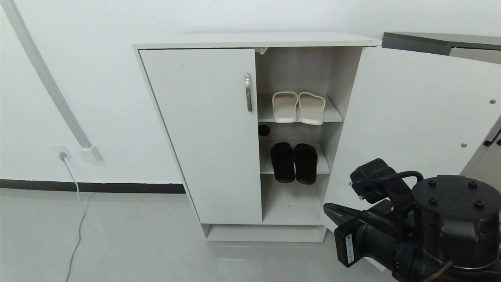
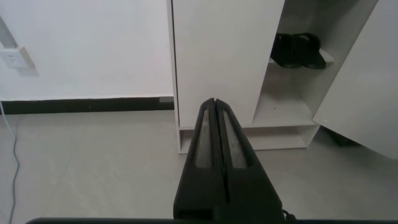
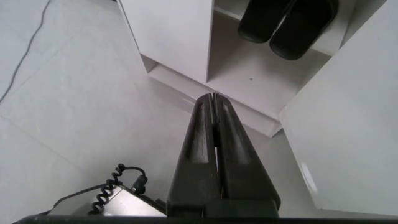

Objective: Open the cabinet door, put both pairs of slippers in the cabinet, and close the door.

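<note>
Looking through the head camera, I see the white cabinet standing on the floor against the wall. Its left door is shut, and a silver handle sits upright near the door's inner edge. Its right door is swung wide open, so I can see inside that half.

Both pairs of shoes are in the cabinet. The white slippers lie side by side on the top shelf, touching each other. The black slippers lie side by side on the shelf below, and their ends stick out a little over the front edge. The bottom space is under them.

My right end effector is low, in front of the open door and near the cabinet's foot. Its two fingers are pressed together and it holds nothing. From its wrist camera the black slippers are close, just past its tip.

My left end effector is low over the floor, farther back from the cabinet, and it points at the foot of the shut door. Its fingers are also pressed together, with nothing between them.

A grey cable runs down from a socket on the wall and across the floor, well apart from the cabinet.
</note>
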